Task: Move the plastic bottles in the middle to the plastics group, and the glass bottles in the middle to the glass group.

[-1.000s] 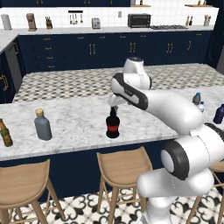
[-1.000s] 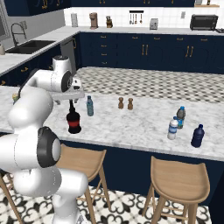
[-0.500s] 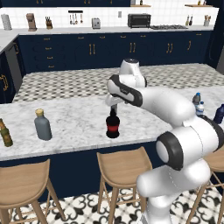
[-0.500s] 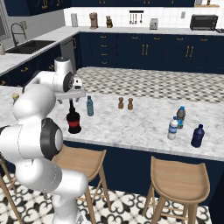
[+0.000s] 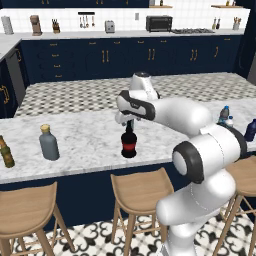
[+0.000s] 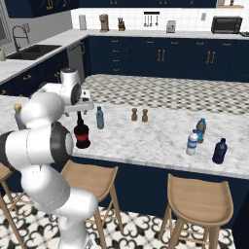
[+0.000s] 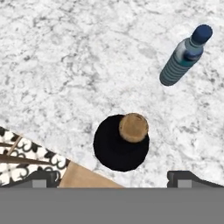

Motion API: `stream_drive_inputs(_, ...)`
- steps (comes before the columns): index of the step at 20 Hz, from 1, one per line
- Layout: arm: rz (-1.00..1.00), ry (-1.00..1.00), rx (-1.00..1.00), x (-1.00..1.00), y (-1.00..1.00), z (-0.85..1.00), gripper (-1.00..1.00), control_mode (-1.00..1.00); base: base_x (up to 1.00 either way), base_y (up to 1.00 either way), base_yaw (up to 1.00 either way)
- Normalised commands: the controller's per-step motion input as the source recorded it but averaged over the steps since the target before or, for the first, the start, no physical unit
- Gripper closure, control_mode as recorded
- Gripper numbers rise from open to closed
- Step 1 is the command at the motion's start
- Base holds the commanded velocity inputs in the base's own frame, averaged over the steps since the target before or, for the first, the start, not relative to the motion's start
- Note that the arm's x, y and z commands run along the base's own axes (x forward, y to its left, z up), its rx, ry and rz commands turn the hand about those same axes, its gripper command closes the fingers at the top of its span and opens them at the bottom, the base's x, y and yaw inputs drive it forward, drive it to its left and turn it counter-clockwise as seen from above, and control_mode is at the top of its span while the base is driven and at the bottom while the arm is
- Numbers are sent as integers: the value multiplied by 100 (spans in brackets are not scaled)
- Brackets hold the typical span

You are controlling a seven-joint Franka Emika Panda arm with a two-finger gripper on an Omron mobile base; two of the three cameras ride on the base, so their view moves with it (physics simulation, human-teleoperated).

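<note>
The gripper hangs with jaws spread wide right over the black glass bottle, which stands near the counter's front edge, so a crooked descent could knock that thin neck and topple it off.

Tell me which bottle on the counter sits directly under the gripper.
The black bottle with the round belly, red label and cork top. It stands upright right below the open gripper; the slim teal-blue bottle stands off to one side.
</note>
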Motion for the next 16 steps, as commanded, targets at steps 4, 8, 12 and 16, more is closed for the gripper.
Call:
stream_drive_inputs(4,0,0,0,15,-2,-14,-100,-100,0,0,0)
stream_drive_inputs(8,0,0,0,16,-1,-16,-100,-100,0,0,0)
stream_drive_inputs(12,0,0,0,21,0,-10,-100,-100,0,0,0)
stream_drive_inputs(16,0,0,0,12,0,-10,-100,-100,0,0,0)
